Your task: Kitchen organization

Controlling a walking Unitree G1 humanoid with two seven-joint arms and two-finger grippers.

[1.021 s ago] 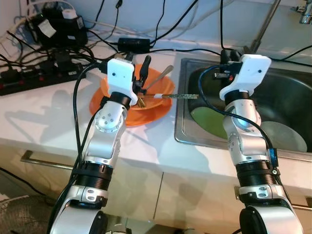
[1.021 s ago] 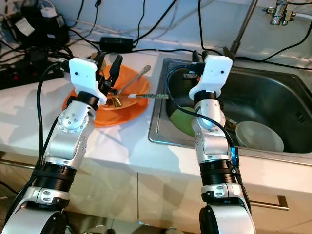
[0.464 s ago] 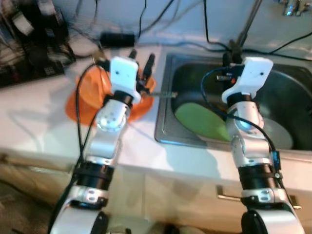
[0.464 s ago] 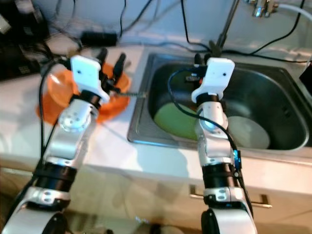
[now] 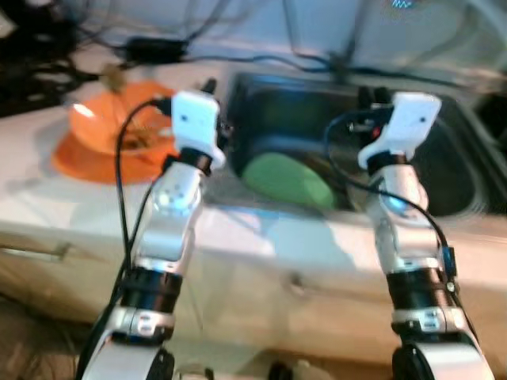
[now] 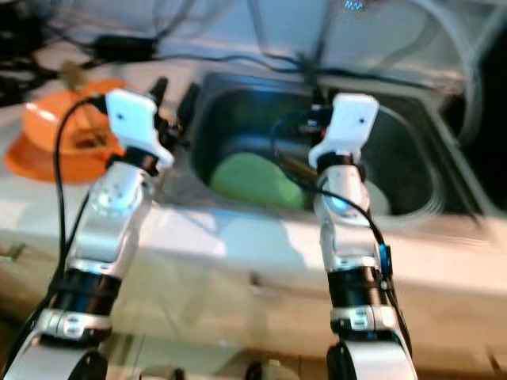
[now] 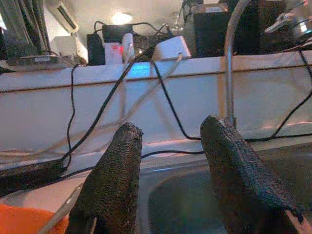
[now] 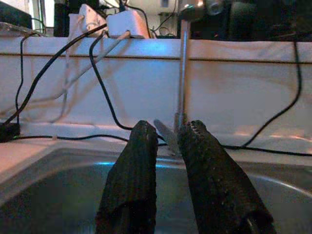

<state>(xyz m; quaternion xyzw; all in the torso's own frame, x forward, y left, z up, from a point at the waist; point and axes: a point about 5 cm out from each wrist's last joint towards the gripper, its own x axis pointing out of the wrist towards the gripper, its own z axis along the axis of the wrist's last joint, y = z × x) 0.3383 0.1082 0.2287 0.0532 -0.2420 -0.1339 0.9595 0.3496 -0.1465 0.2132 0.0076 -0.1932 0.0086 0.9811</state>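
Blur: both head views are smeared, so small items on the counter and in the sink cannot be read.
Left gripper [image 7: 168, 180]: held at the sink's [image 5: 444, 142] left rim, fingers spread wide apart with nothing between them; in the head view its fingertips are mostly hidden behind the white wrist housing.
Right gripper [image 8: 168, 180]: raised over the sink, fingers pointing toward 12 o'clock at the back wall; a narrow gap separates the fingers, and a thin pale sliver shows in that gap, though whether it is gripped or lies behind cannot be told.
Orange bowl [image 5: 107, 131]: on the white counter [image 5: 47, 198] at about 10 o'clock from the left gripper, close beside it; something dark lies inside, too blurred to name.
Green plate [image 5: 287, 180]: inside the sink, tilted, its long axis running from 10 o'clock to 4 o'clock; its right edge is visible left of the right arm.
Faucet pipe [image 8: 183, 73]: upright against the back wall, top cut off.
Cables [image 7: 112, 92]: black ones draped over the wall behind the sink.
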